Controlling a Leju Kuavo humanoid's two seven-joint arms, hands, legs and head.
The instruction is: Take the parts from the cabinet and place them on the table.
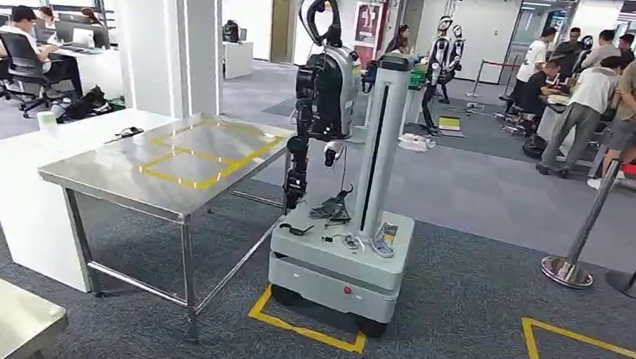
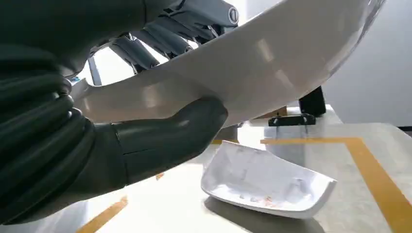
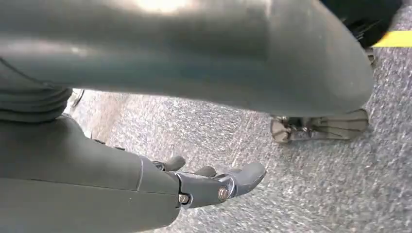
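In the left wrist view the left robot hand (image 2: 145, 97) grips a large white curved part (image 2: 272, 63), the thick grey thumb (image 2: 170, 136) pressed against its underside and the darker fingers (image 2: 165, 39) wrapped over its upper edge. Below it, a smaller white shell-shaped part (image 2: 267, 182) lies hollow side up on a pale table (image 2: 340, 213) marked with yellow tape lines (image 2: 369, 165).

In the right wrist view the right robot hand (image 3: 214, 182) hangs above grey carpet (image 3: 301, 194), its fingers loosely spread and holding nothing.

The head view looks across an office floor at a steel-topped table (image 1: 168, 166) with yellow tape rectangles, and beside it another humanoid robot (image 1: 323, 84) mounted on a grey wheeled base (image 1: 337, 268) inside a yellow floor outline. People stand and sit in the background. No writing is readable.
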